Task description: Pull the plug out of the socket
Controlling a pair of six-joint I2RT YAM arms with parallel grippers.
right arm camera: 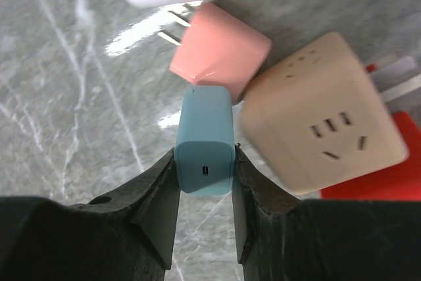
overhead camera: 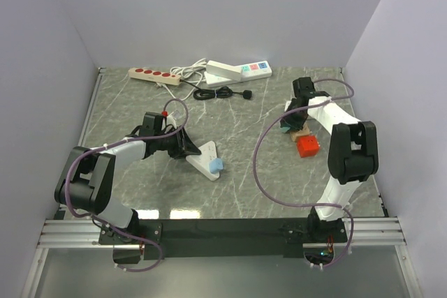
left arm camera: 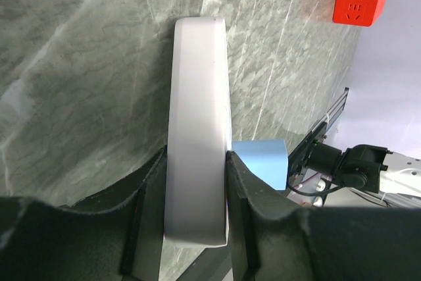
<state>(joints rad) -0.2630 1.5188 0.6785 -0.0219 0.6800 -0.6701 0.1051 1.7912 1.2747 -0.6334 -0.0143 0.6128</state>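
The black plug (overhead camera: pixel 246 93) near the white strip (overhead camera: pixel 237 70) looks light and hard; we'd grip its body. Our left tool (left arm camera: pixel 196 162) pinches a white block (left arm camera: pixel 197 83), the right tool (right arm camera: pixel 204 162) a blue charger (right arm camera: pixel 204 129)

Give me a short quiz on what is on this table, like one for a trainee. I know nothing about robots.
1. True or false: the left gripper is closed on a white block.
2. What colour is the charger between the fingers of the right gripper? A pink, B teal, C red.
3. Fill in: the black plug is held by neither gripper; it lies on the ___.

Key: 1 true; 2 B; 3 table.
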